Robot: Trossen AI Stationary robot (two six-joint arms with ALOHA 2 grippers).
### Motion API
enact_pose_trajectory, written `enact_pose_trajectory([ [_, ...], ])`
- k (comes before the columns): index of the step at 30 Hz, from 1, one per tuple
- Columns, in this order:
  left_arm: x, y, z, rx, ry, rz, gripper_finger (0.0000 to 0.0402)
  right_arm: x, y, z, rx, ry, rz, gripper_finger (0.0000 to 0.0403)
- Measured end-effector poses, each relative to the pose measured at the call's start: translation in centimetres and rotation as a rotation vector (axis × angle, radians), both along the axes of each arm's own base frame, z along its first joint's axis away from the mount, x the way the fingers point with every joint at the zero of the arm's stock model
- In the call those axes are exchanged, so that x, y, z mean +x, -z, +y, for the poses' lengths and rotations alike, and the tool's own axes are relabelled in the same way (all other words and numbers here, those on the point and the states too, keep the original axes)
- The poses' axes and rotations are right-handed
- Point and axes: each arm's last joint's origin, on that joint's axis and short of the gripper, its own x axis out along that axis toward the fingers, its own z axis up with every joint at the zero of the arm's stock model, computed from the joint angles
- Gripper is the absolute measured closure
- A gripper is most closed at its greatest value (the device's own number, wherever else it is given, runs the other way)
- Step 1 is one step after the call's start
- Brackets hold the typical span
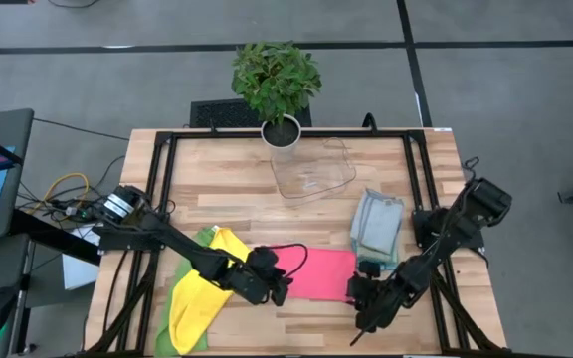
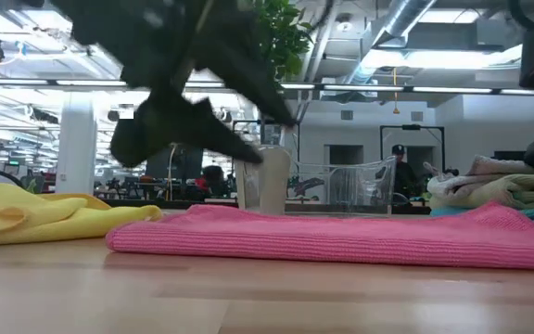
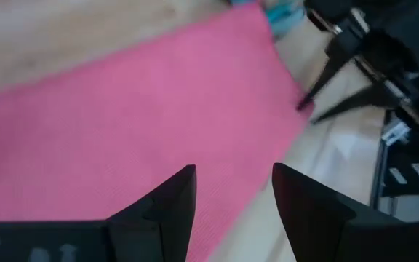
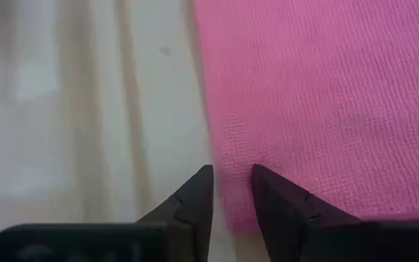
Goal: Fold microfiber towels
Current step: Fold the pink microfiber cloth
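The wooden worktop [image 1: 227, 174] fills the middle of the high view, with a black frame around it. On it, low in the middle of the frame, lies the pink towel [image 1: 321, 274], spread flat. It is the one being folded now, I think, because both arms reach in to it from the two sides.

The left end effector [image 1: 279, 283] is at the pink towel's left edge. In its wrist view its two dark fingers [image 3: 167, 204] stand apart above the pink cloth with nothing between them, so it is open. The right end effector [image 1: 358, 298] is at the towel's lower right corner. In its wrist view the fingers [image 4: 198, 191] are close together right at the towel's edge, but I cannot tell if they pinch the cloth yet. Taking two sides at once would let the arms lift and fold it evenly.

A yellow towel [image 1: 207, 288] lies crumpled on a green towel [image 1: 167, 323] at the lower left, waiting. At the right, a stack of folded grey towels [image 1: 378, 224] with teal edging sits out of the way. A clear plastic tray [image 1: 311, 174] and a potted plant [image 1: 277, 85] stand at the top.

I can read no writing or labels anywhere.
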Motion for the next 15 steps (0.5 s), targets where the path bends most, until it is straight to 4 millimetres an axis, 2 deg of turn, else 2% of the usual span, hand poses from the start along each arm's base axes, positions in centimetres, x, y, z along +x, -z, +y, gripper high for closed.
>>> enact_pose_trajectory([
  [4,0.3,1.9,-0.2,-0.039,0.021,0.059,0.0228,0.3,0.9,0.1,0.005,0.034,0.008,0.0288],
  [8,0.4,3.4,-0.3,-0.069,0.015,0.105,0.0228,0.2,0.4,-0.1,0.016,0.031,0.014,0.0291],
  [15,0.4,3.7,-0.4,-0.080,0.024,0.119,0.0228,-0.5,-3.6,-0.8,0.067,0.009,-0.067,0.0291],
])
